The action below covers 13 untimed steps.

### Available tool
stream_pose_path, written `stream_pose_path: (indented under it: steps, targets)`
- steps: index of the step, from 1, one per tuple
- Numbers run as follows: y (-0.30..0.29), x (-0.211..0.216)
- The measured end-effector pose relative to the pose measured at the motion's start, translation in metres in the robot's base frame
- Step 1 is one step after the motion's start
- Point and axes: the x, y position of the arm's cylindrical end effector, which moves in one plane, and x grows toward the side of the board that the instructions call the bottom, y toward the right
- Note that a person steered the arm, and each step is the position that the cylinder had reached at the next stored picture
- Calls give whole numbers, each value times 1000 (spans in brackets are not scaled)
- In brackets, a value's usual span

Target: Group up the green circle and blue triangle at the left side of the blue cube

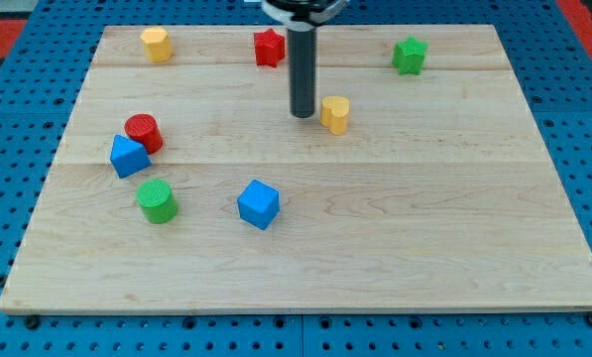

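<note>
The wooden board [305,268] lay flat so blocks could slide. My tip [303,115], a bare rod gripping nothing, stood far, just left of a yellow block [335,114]. The blue cube [258,203] sat near; the green circle [157,200] and blue triangle [128,156] waited left of it, the triangle touching a red cylinder [143,131].

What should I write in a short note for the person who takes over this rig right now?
My tip is just left of the yellow block, touching no task block.
Blue cube sits near the board's centre-bottom.
Green circle lies to its left, apart from it.
Blue triangle lies further up-left, against the red cylinder.
Done: both already lie left of the cube.
Left: push triangle and circle together, close by the cube's left side.
</note>
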Motion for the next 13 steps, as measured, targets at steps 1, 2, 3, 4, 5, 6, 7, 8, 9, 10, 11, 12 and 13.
stream_pose_path:
  steps: [1,2,3,4,5,6,7,8,9,10,11,12,13]
  targets:
    - [66,31]
    - [101,39]
    - [106,53]
    - [106,53]
    - [53,63]
    - [2,63]
    - [-6,67]
    - [-6,91]
    - [-29,59]
    - [-102,59]
    - [-104,74]
    - [-125,97]
    - [-160,103]
